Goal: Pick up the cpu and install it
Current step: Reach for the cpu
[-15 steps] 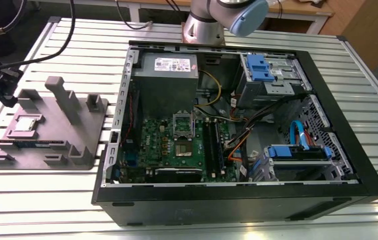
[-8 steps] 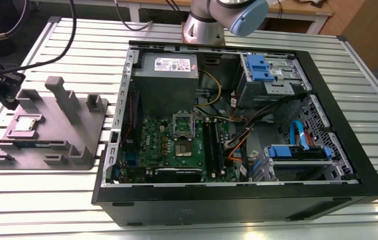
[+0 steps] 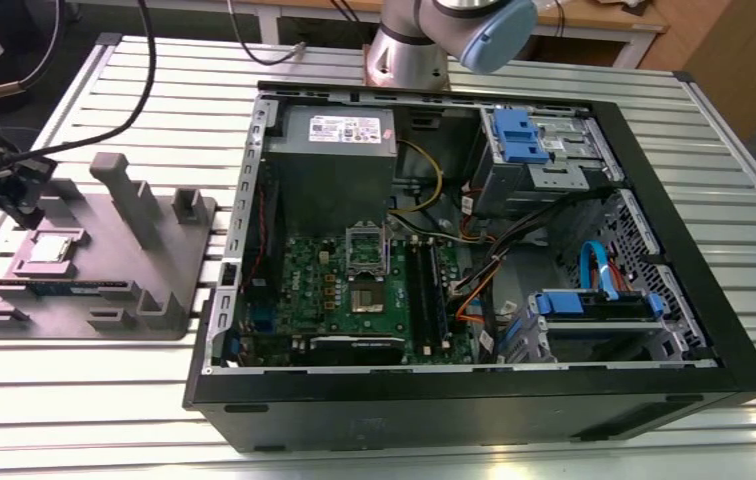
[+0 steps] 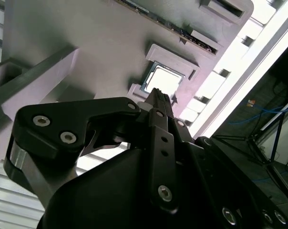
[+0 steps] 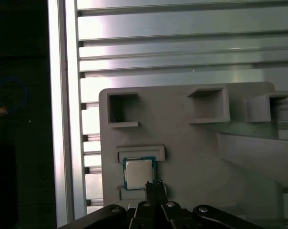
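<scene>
The cpu is a small silvery square with a greenish rim. It lies flat in a shallow pocket of the grey holder block at the exterior view's left. Both wrist views show the cpu just past the black fingertips. My gripper hangs over the block's far left corner, a little above and beside the chip. The gripper is shut, its fingers pressed together with nothing between them. In the open computer case, the motherboard lies flat with its socket.
The black computer case takes up the middle and the exterior view's right. Upright posts rise from the holder block, and a memory stick lies in a slot near the chip. A slatted metal table carries everything. Cables trail behind my gripper.
</scene>
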Controlling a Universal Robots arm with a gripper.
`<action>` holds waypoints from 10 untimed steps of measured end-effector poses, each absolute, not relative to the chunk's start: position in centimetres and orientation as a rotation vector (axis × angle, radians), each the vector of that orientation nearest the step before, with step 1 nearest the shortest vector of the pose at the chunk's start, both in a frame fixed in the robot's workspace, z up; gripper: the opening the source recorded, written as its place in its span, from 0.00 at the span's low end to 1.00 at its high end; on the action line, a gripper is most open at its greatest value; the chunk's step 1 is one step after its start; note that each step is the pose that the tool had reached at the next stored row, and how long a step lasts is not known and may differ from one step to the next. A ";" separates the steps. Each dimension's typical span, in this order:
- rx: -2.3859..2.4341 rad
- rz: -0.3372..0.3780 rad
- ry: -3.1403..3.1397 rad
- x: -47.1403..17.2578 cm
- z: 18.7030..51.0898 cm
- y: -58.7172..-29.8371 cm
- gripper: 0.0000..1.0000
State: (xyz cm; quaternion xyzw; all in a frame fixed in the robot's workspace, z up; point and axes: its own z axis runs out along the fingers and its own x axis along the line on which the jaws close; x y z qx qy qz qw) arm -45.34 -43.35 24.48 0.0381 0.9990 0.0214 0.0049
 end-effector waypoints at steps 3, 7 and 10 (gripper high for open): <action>0.119 0.067 3.129 -45.4 24.1 -43.4 0.11; 0.119 0.067 3.129 -45.6 23.4 -43.4 0.11; 0.119 0.067 3.129 -45.6 23.0 -43.4 0.11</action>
